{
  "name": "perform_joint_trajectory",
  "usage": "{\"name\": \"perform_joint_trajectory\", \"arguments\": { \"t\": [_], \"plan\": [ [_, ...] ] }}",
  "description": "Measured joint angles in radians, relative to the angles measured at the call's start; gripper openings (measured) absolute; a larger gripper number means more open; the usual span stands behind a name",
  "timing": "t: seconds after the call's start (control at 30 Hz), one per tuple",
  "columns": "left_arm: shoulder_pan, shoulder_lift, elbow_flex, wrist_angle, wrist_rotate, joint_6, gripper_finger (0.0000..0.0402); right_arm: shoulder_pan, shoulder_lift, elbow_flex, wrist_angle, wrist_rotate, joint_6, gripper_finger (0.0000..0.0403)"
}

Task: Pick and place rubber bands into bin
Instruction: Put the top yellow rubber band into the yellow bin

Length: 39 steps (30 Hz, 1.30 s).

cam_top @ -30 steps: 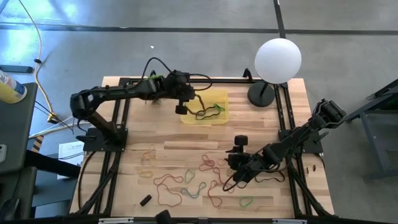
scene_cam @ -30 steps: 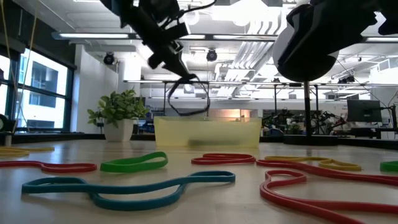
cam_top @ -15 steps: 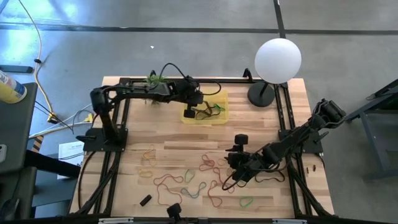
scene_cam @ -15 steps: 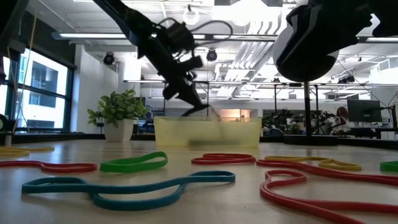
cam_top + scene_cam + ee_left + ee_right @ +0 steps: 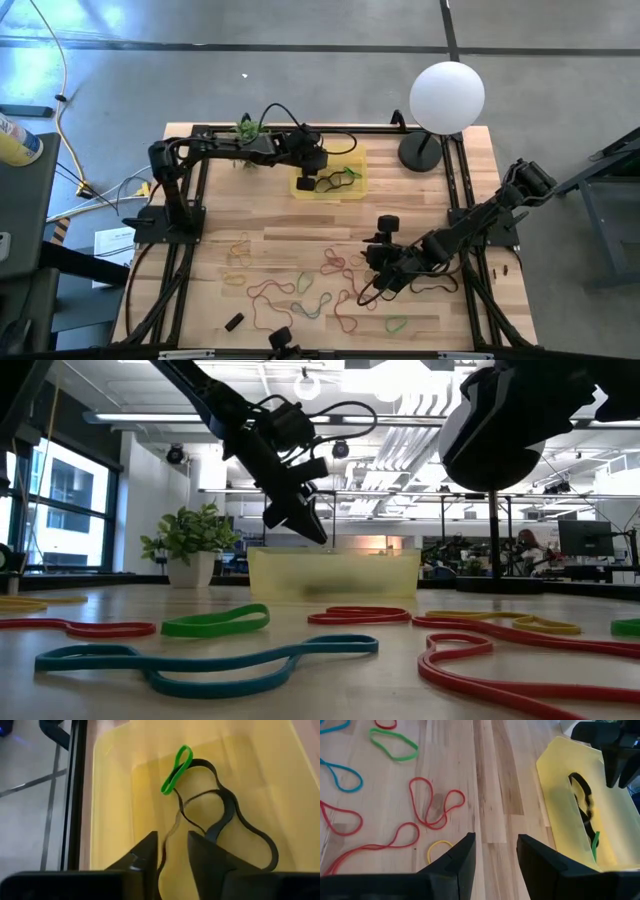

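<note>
The yellow bin (image 5: 352,158) stands at the table's far middle. On its floor lie a black rubber band (image 5: 227,810) and a small green one (image 5: 176,770). My left gripper (image 5: 172,847) hangs open just over the bin's left part (image 5: 305,182), pointing down at a slant. A thin strand of the black band (image 5: 170,832) runs up between its fingers. My right gripper (image 5: 496,845) hovers open above the loose rubber bands at the table's near right (image 5: 382,283). A yellow band (image 5: 440,851) lies beside one of its fingers. My left gripper has a thin strand of the black band (image 5: 170,832) running between its two fingers, which come from above at a slant. I cannot tell whether either finger touches it. The rest of the band lies slack on the bin's floor.
Red (image 5: 335,265), teal (image 5: 308,308), green (image 5: 397,323) and tan (image 5: 238,246) bands lie scattered over the near half of the table. A small black block (image 5: 234,321) sits near left. A white globe lamp (image 5: 447,97) stands far right, a plant (image 5: 248,128) far left.
My left gripper has gone down and a little toward the table's right, to just above the bin. The black band, which hung clear below its fingers over the bin, now lies slack on the bin's floor.
</note>
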<state>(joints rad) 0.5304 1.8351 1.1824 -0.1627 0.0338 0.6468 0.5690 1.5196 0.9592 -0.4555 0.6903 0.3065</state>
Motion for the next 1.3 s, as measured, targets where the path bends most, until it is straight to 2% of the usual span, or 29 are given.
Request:
{"name": "perform_joint_trajectory", "arguments": {
  "t": [0.17, 0.27, 0.4, 0.57, 0.87, 1.13, 1.3],
  "plan": [
    [0.0, -0.041, 0.017, -0.089, 0.064, 0.011, 0.014, -0.002, 0.0, 0.0, -0.003, 0.017, 0.0, 0.0133],
    [-0.006, -0.088, 0.065, -0.264, 0.11, 0.037, 0.015, -0.012, 0.0, 0.0, -0.011, 0.026, 0.0, 0.0133],
    [-0.052, -0.158, 0.129, -0.528, 0.106, 0.068, 0.0148, -0.039, 0.0, 0.0, -0.011, 0.026, -0.001, 0.0133],
    [-0.167, -0.266, 0.139, -0.701, -0.029, 0.056, 0.0135, -0.073, 0.0, 0.0, -0.008, 0.026, -0.028, 0.0133],
    [-0.427, -0.414, 0.139, -0.894, -0.218, -0.139, 0.0128, -0.117, 0.0, 0.0, 0.011, 0.001, -0.087, 0.0133],
    [-0.699, -0.437, 0.13, -1.057, -0.408, -0.404, 0.0129, -0.125, 0.0, 0.0, 0.018, -0.003, -0.108, 0.0134],
    [-0.828, -0.437, 0.052, -1.084, -0.436, -0.577, 0.0129, -0.125, 0.0, 0.0, 0.044, -0.009, -0.13, 0.0134]
  ]
}}
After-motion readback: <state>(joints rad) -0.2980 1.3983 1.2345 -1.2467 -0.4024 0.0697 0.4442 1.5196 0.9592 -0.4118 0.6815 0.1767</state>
